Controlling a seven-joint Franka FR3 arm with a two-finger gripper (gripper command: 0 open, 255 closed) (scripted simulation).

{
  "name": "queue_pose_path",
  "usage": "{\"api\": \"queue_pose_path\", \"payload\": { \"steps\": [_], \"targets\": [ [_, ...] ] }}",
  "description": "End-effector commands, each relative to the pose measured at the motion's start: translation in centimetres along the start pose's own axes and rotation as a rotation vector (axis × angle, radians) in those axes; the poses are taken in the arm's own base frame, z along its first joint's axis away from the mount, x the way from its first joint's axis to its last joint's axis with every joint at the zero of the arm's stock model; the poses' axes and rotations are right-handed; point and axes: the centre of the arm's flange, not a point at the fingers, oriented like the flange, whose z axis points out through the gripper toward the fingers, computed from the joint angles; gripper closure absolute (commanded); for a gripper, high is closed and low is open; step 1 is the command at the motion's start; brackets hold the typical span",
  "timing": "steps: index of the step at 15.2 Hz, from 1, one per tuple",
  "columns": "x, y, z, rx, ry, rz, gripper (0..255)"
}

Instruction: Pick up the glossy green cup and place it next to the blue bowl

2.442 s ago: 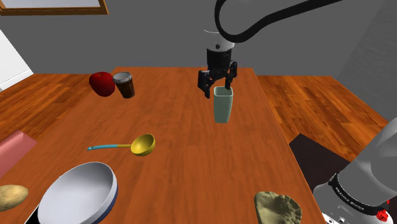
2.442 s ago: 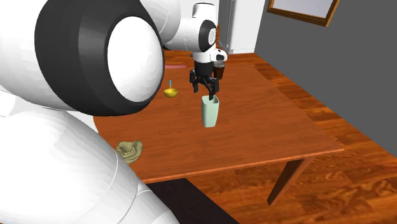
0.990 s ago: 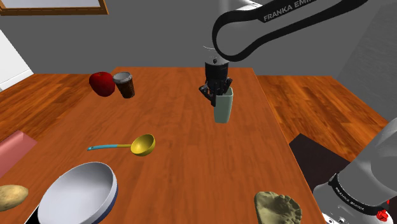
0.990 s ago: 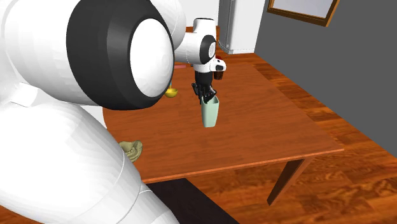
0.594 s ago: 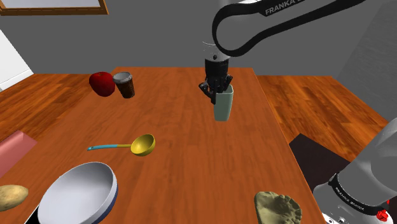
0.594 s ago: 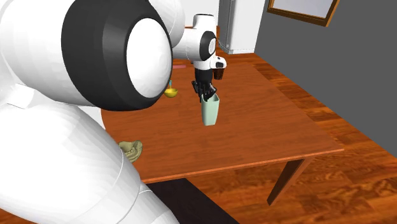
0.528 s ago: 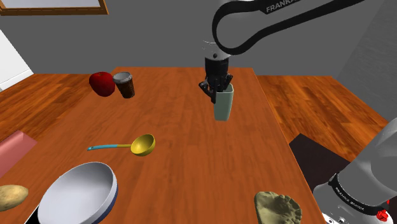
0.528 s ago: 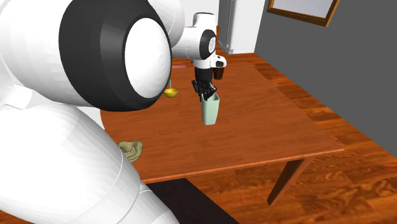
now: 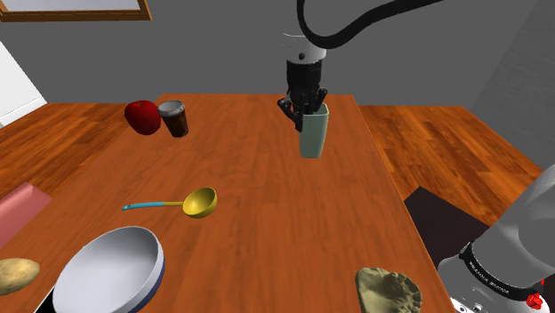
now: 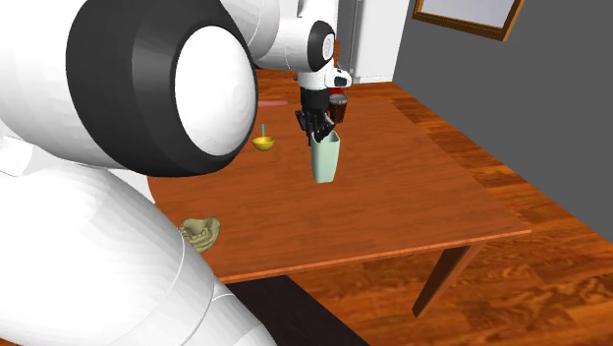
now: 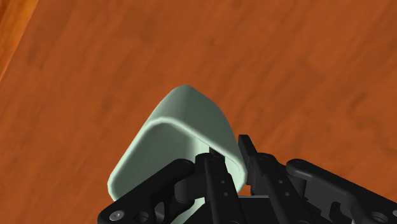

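Note:
A pale green, glossy cup [image 9: 313, 136] hangs upright just above the wooden table [image 9: 267, 222], toward its far right part. My gripper [image 9: 305, 112] is shut on the cup's rim, one finger inside and one outside the wall. In the wrist view the cup [image 11: 184, 127] sits clasped between my fingertips [image 11: 232, 162] with bare tabletop beneath. The second exterior view shows the gripper [image 10: 316, 133] holding the cup [image 10: 325, 160] over the table's middle. The blue-walled bowl [image 9: 159, 267], white inside, rests at the near left of the shoulder view, far from the cup.
A red round object [image 9: 142, 116] and a dark cup [image 9: 174, 117] stand at the far left. A yellow ladle [image 9: 197, 203] lies between cup and bowl. A beige lumpy item [image 9: 389, 291] sits near the front right edge; a potato [image 9: 16, 274] lies beside the bowl.
The gripper, open above the cup at first, closed on its rim. Over the last half second it has risen, lifting the cup off the table.

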Motion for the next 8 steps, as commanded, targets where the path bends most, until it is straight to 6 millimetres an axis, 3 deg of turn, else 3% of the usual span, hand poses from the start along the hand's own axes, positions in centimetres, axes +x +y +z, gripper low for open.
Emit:
{"api": "queue_pose_path", "payload": {
  "steps": [1,8],
  "targets": [
    [0.0,0.1,-1.1,0.0,0.0,0.0,255],
    [-0.1,0.2,-4.8,0.0,0.0,0.0,255]
  ]
}}
